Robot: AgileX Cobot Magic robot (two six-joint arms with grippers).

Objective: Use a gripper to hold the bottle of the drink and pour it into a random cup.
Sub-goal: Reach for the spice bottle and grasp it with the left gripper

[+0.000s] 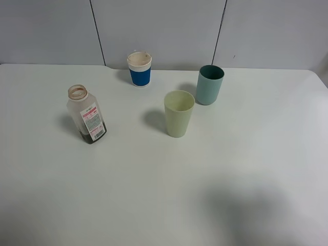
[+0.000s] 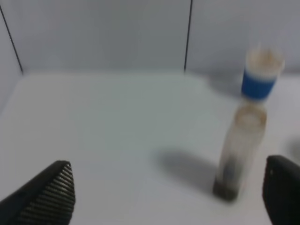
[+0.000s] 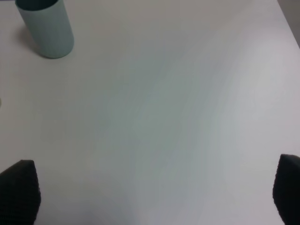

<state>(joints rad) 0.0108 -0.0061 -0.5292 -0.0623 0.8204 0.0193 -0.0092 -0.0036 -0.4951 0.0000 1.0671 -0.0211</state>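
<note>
The bottle (image 1: 86, 115) stands upright on the left of the white table (image 1: 164, 195), uncapped, with a tan neck, a white label and a little dark brown drink (image 1: 95, 135) at its base. It also shows blurred in the left wrist view (image 2: 239, 154). The pale yellow-green cup (image 1: 179, 113) stands upright near the middle. Neither gripper shows in the exterior high view. My left gripper (image 2: 171, 197) is open, its fingertips (image 2: 49, 194) wide apart, some way short of the bottle. My right gripper (image 3: 154, 194) is open over bare table.
A short blue-and-white cup (image 1: 139, 68) stands at the back, also in the left wrist view (image 2: 260, 75). A teal tumbler (image 1: 209, 84) stands right of the pale cup, also in the right wrist view (image 3: 46, 26). Grey wall panels (image 1: 164, 31) rise behind the table.
</note>
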